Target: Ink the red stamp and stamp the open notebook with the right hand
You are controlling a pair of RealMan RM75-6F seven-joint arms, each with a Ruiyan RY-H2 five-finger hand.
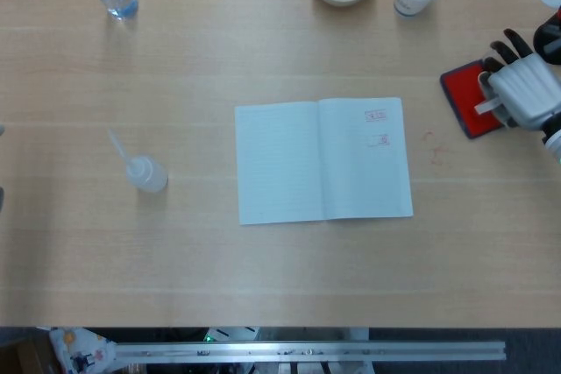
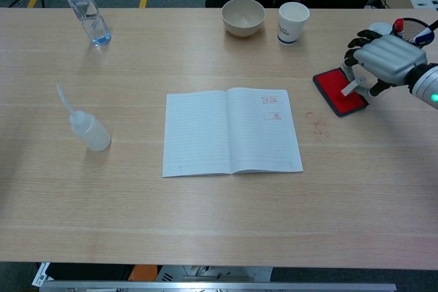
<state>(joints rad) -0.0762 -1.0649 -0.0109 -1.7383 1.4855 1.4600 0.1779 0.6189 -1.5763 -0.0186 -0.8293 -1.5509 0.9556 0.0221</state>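
So the biggest thing is the wooden worktop (image 1: 263, 278), with the open notebook (image 1: 323, 160) lying flat in the middle of it; its right page already carries two faint red stamp marks (image 2: 269, 100). Over on the far right sits the red ink pad (image 2: 335, 87), and the right robot hand (image 2: 383, 59) is lowered onto it with fingers curled down. A pale stick-like bit pokes out under the palm in both views, which might be the stamp, but whether the fingers actually pinch it can't be told. The left robot hand shows only its fingertips, at the left edge of the head view.

Judging by looks, a stamp that size would be light and rigid, probably smooth plastic, so a bit slippery; best taken by the handle sides, kept upright so the face lands flat. The pad looks thin and could slide if pushed sideways.

A few red smudges (image 2: 316, 123) dot the wood between notebook and pad.
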